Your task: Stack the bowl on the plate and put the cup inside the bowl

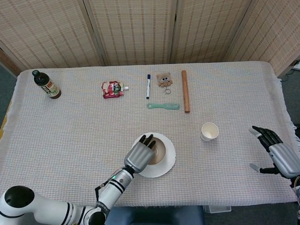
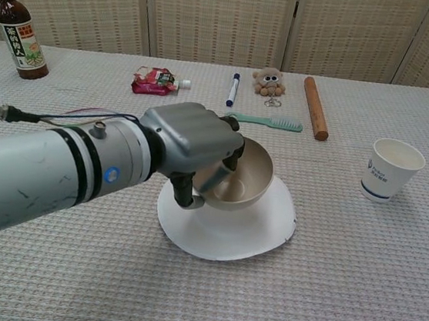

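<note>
Table (image 1: 81, 129): one bowl (image 2: 246, 172), plate (image 2: 244, 237), cup (image 2: 391, 171).

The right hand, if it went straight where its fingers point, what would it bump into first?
Probably nothing. The right hand is open, with fingers pointing up and to the left across bare tablecloth. The cup sits off to the side of that line, though depth is hard to judge.

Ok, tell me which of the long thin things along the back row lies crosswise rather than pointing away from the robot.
The green comb: it lies sideways, while the marker pen and wooden rolling pin both point front to back.
</note>
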Available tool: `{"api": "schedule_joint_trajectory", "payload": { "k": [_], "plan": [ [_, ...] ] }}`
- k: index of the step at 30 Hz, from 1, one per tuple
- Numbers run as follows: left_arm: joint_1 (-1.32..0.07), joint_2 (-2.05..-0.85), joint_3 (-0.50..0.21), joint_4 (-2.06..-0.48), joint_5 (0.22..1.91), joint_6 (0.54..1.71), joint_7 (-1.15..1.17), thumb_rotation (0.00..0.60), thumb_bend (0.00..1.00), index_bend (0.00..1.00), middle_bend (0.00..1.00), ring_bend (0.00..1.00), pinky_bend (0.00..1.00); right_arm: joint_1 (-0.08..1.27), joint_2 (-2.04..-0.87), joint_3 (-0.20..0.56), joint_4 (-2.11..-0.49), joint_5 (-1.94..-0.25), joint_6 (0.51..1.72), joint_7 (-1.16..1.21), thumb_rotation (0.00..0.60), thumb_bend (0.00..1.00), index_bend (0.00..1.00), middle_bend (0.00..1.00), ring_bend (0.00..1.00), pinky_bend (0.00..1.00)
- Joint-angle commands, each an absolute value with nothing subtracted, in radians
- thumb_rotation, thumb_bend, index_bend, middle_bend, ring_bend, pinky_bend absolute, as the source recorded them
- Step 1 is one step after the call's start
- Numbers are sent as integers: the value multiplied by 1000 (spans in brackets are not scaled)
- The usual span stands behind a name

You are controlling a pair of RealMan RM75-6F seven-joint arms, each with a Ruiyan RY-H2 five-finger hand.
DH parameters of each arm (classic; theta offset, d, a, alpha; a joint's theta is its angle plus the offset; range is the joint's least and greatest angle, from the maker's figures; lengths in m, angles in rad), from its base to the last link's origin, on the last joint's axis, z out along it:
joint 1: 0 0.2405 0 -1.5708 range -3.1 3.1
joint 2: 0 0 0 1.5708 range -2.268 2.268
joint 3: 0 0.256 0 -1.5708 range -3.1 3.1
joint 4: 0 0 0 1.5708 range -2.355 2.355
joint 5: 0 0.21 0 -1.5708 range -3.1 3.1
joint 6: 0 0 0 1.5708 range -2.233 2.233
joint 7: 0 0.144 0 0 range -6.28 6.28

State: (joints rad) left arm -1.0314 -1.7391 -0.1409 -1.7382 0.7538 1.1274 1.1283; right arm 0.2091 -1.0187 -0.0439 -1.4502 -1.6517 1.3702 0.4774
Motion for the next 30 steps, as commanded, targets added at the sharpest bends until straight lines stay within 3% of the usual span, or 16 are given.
{"api": "schedule_joint_trajectory", "payload": {
  "k": [1, 30],
  "plan": [
    [-1032, -1726, -129, -1756, 744, 1144, 1140, 600, 349, 680, 218, 0, 163, 204, -1016, -42, -1454, -1646, 1377, 473, 600, 191, 0, 0, 0, 0],
    [-968, -1760, -79, -1740, 863, 1195, 963, 600, 349, 666, 218, 0, 163, 200, -1011, -31, -1451, -1622, 1371, 484, 600, 191, 0, 0, 0, 0]
  ]
}}
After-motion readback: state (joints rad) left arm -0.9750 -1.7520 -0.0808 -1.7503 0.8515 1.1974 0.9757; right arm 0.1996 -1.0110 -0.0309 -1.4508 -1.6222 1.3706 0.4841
